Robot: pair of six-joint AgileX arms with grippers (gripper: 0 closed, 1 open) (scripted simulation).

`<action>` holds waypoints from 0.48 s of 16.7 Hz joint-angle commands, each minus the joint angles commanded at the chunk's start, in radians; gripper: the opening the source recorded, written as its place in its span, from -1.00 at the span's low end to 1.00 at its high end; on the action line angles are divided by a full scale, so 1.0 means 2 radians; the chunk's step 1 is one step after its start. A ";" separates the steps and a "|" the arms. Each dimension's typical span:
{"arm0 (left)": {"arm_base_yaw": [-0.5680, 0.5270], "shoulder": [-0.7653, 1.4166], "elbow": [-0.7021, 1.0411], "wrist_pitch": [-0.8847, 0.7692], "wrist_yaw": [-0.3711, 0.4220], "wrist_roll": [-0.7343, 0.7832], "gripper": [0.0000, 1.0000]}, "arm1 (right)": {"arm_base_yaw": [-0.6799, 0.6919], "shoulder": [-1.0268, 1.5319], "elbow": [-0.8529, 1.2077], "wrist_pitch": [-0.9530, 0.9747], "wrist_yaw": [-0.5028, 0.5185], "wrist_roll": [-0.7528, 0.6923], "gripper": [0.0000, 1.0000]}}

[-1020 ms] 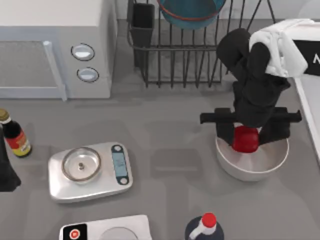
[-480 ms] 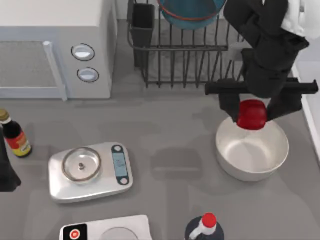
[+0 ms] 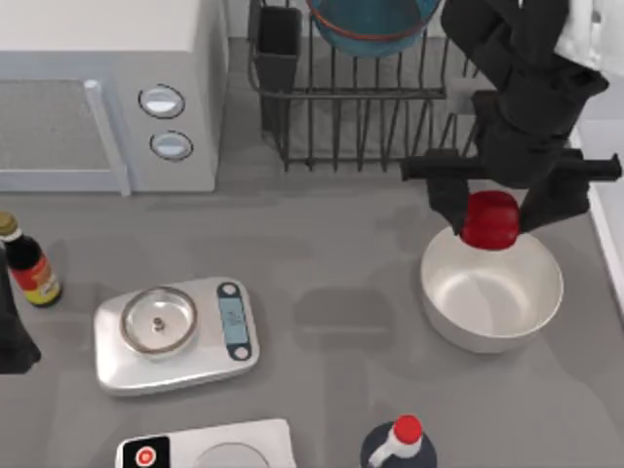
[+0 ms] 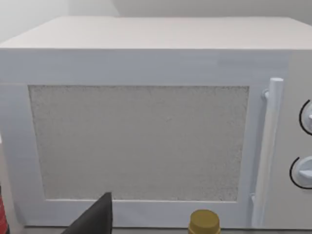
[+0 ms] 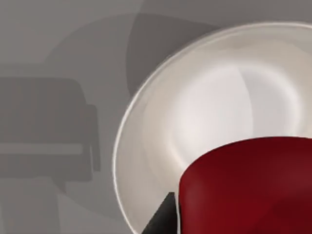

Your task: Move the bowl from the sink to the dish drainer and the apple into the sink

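Note:
My right gripper (image 3: 490,216) is shut on the red apple (image 3: 489,220) and holds it in the air above the far rim of the plain white bowl (image 3: 492,291). From the right wrist the apple (image 5: 246,187) looms close over that white bowl (image 5: 214,112). The teal-blue bowl (image 3: 372,24) with its reddish rim rests in the dark wire dish drainer (image 3: 361,117) at the back. A strip of the pale sink (image 3: 606,210) shows along the right edge. My left arm (image 3: 12,331) stays parked at the left edge.
A white microwave (image 3: 107,93) fills the back left. On the left stands a sauce bottle (image 3: 27,261), with a steel kitchen scale (image 3: 175,331) near the front. Another scale (image 3: 210,447) and a red-capped bottle (image 3: 400,441) sit at the front edge.
The right gripper lifted the apple out of the white bowl and carried it back and a little to the right; over the last half second it hardly moved.

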 joint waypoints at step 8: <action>0.000 0.000 0.000 0.000 0.000 0.000 1.00 | -0.073 -0.045 -0.136 0.247 -0.078 -0.041 -1.00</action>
